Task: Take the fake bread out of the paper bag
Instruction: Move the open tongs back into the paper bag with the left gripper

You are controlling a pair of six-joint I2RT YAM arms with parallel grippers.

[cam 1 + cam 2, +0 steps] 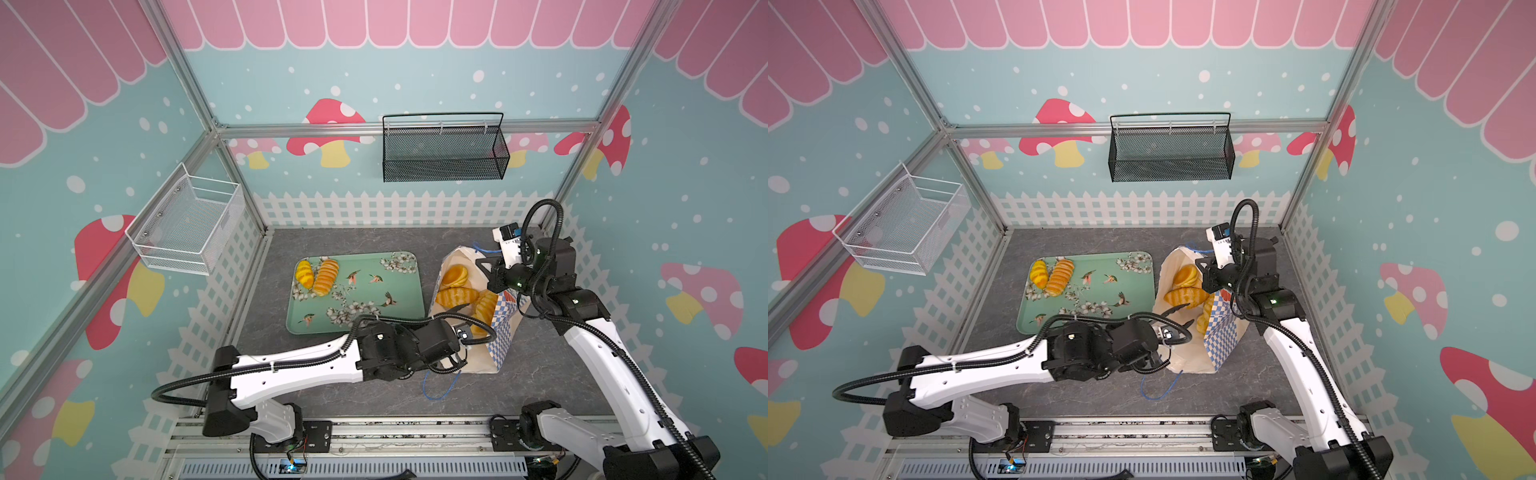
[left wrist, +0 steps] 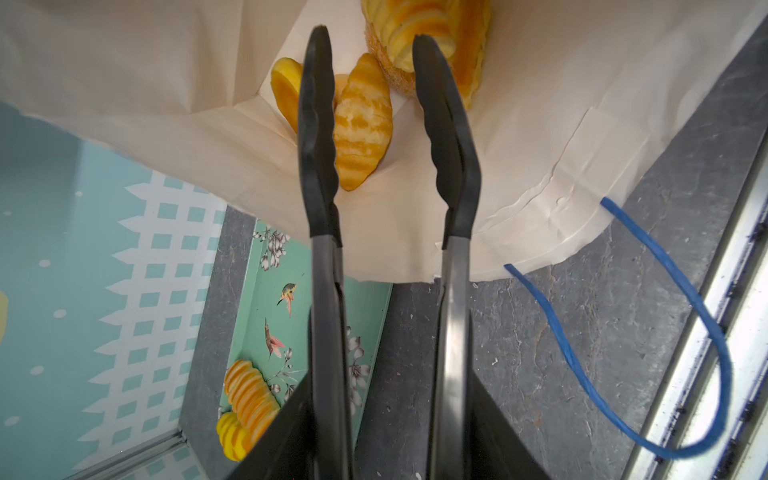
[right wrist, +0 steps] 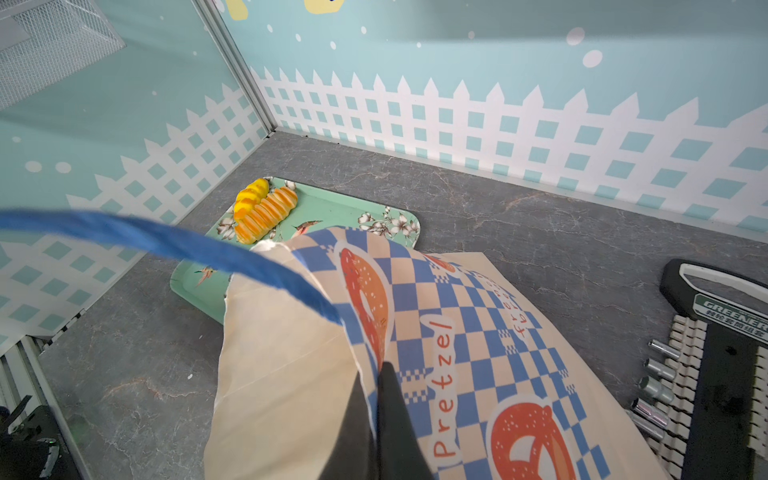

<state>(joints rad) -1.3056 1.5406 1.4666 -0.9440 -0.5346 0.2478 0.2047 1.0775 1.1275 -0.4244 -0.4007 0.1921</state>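
The fingers of the left end effector lie closest to the lens in the left wrist view. Their two steel arms are part open. The black tips stand apart inside the mouth of the paper bag [image 1: 505, 332], and a striped roll [image 2: 363, 124] shows between them (whether either tip touches it I cannot tell).

In both top views the bag stands on the grey counter [image 1: 536, 386] at 3 o'clock from the green tray [image 1: 395, 291], just beside it, with its mouth gaping up toward the camera. At least three pieces of fake bread [image 1: 455, 297] lie inside. Two more loaves [image 1: 326, 276] rest side by side, touching, in the tray's 10 o'clock corner.

The left end effector enters at the bag's 7 o'clock edge. The right end effector [image 3: 376, 399] is closed, pinching the checkered rim at the bag's 2 o'clock side, with paper caught between its fingers. A blue cord handle [image 3: 166, 240] arcs close past the right wrist lens.
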